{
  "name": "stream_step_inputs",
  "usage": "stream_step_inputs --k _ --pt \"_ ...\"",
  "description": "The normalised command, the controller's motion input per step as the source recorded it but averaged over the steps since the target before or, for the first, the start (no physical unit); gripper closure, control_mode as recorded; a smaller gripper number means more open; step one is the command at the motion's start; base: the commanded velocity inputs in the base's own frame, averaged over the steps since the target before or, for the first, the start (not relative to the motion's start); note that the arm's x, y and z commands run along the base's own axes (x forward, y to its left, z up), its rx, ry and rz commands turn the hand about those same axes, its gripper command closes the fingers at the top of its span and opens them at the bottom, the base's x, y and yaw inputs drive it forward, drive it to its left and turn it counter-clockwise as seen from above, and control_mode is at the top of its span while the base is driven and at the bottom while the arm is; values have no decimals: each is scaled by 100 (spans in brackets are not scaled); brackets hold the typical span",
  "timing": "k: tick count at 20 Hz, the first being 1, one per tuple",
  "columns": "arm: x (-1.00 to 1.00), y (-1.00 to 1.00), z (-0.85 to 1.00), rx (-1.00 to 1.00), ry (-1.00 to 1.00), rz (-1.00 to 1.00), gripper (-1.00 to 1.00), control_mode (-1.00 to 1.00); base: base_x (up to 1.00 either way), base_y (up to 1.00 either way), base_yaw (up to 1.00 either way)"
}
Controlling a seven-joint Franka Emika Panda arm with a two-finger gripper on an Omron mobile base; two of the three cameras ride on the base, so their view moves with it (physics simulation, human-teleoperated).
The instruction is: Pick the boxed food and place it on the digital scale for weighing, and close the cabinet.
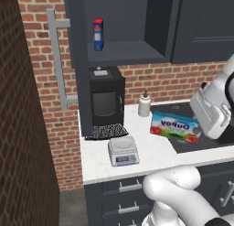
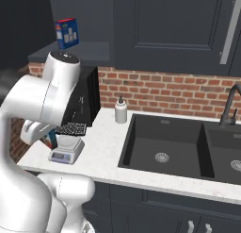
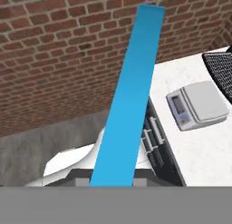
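Note:
The boxed food (image 1: 176,124), a flat light-blue box with a white logo patch, hangs over the counter at the sink's left edge. My gripper (image 1: 199,125) is shut on its right end. In the hand view its blue narrow side (image 3: 129,96) runs up from my gripper (image 3: 111,182). The digital scale (image 1: 122,150) (image 2: 66,152) (image 3: 197,105) sits bare near the counter's front edge, left of the box. The cabinet (image 1: 123,24) stands open. Its door (image 1: 81,60) is swung out to the left, with the long grey handle (image 1: 57,65) facing outward.
A tall red-and-blue box (image 1: 98,35) (image 2: 66,33) stands on the cabinet shelf. Behind the scale is a black coffee machine (image 1: 106,99), with a white soap bottle (image 1: 144,104) (image 2: 121,110) to its right. The dark sink (image 2: 162,147) and faucet (image 2: 229,104) lie further right. A brick wall (image 1: 23,129) closes the left.

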Motion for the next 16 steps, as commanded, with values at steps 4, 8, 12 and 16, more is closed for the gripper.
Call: stream_step_inputs --k 4,8,12,16 --pt "0 0 -51 -18 -14 26 100 -100 0 0 0" --pt "8 0 -28 -3 -18 11 100 -100 0 0 0" --pt "36 0 -3 1 -5 5 100 -100 0 0 0" --pt "52 0 -2 7 8 5 100 -100 0 0 0"
